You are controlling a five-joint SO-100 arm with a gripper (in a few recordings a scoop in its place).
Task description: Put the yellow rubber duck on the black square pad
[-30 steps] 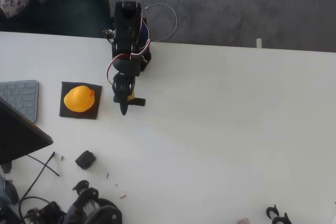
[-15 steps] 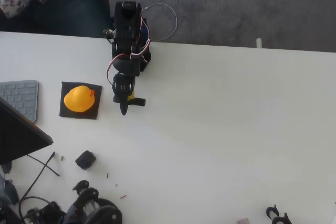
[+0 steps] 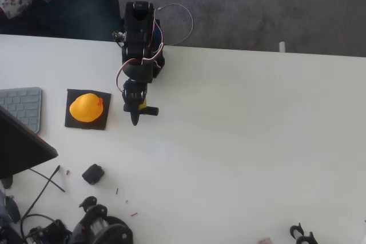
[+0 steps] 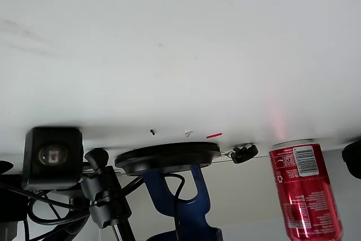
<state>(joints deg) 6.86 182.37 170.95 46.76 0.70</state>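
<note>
White tabltop? Yes: a white tabletop [image 3: 246, 135] fills the overhead view, grey carpet [image 3: 269, 4] beyond its far edge. At the left, the yellow rubber duck [image 3: 86, 107] sits on the black square pad [image 3: 73, 122], a grey keyboard [image 3: 22, 107] further left, a small black lump [image 3: 92, 174] nearer. The gripper [image 3: 135, 119] hangs just right of the pad, apart from the duck, holding nothing; whether its jaws are parted, I cannot tell. In the wrist view, a red can [image 4: 304, 187] stands at the right.
</note>
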